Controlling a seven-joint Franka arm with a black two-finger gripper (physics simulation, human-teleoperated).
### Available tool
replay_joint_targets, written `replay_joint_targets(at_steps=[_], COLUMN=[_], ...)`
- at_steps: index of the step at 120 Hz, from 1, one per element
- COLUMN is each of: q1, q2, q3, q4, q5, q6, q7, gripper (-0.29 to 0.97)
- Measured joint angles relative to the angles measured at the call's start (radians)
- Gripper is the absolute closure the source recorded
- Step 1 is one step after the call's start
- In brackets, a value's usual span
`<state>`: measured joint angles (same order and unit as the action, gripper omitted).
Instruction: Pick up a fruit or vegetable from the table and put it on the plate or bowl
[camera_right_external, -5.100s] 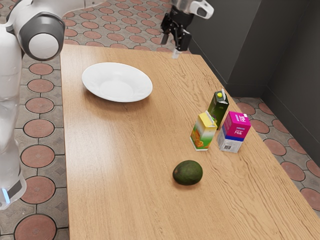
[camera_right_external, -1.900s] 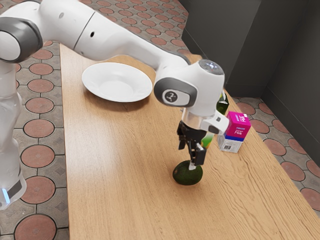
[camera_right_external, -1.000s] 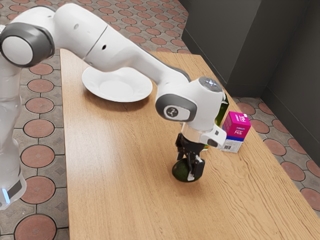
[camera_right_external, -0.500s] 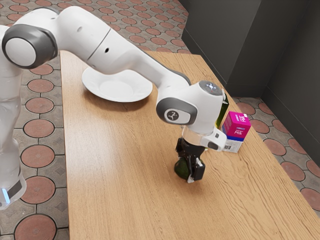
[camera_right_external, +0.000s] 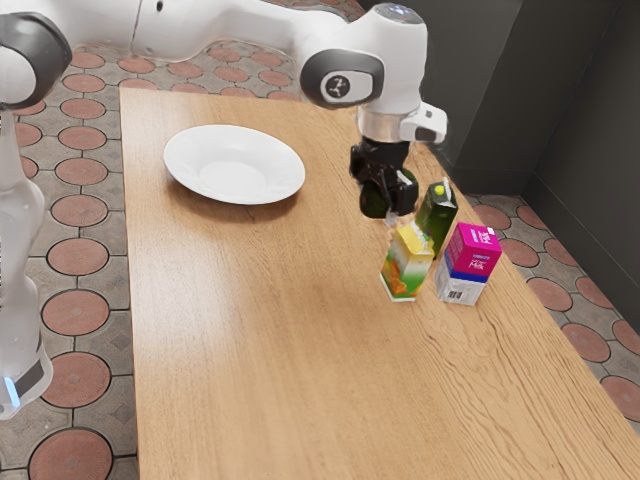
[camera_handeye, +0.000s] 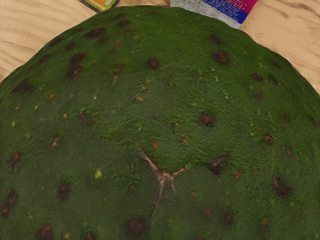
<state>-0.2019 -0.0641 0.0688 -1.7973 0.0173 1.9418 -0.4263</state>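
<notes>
The black claw (camera_right_external: 388, 200) squeezes the bumpy dark green avocado (camera_right_external: 374, 202). The round white plate (camera_right_external: 200, 150) lies toward the exterior view's left of the claw.

You see a light wooden desk (camera_right_external: 250, 330) on a floor (camera_right_external: 80, 250) of round reddish-brown tiles set in pale grout. Dark grey walls (camera_right_external: 560, 90) stand at the exterior view's right.

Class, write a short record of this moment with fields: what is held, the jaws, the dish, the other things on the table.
held: avocado, in the air above the table
jaws: shut on the avocado
dish: white plate, nothing on it
other things: yellow carton, green carton, pink carton, standing close together
task state: avocado not yet on the plate
</notes>
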Motion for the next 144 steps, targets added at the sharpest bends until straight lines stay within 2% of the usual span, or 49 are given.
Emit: replay_joint_targets(at_steps=[19,42,79,93,103,128,144], q1=[0.066,0.048,0.26,0.314,0.31,0.204,0.245], q2=[0.002,0.017,0.038,0.025,0.008,-0.002,-0.009], q3=[0.134,0.254,0.266,0.266,0.266,0.281,0.291], q4=[0.038,0.063,0.056,0.017,-0.013,-0.027,-0.036], q5=[0.002,0.002,-0.002,-0.004,-0.004,-0.004,-0.004], q6=[-0.078,-0.138,-0.172,-0.169,-0.164,-0.156,-0.154], q7=[0.033,0.073,0.132,0.146,0.154,0.169,0.176], gripper=[0.29,0.28,0.29,0.29,0.29,0.29,0.29])
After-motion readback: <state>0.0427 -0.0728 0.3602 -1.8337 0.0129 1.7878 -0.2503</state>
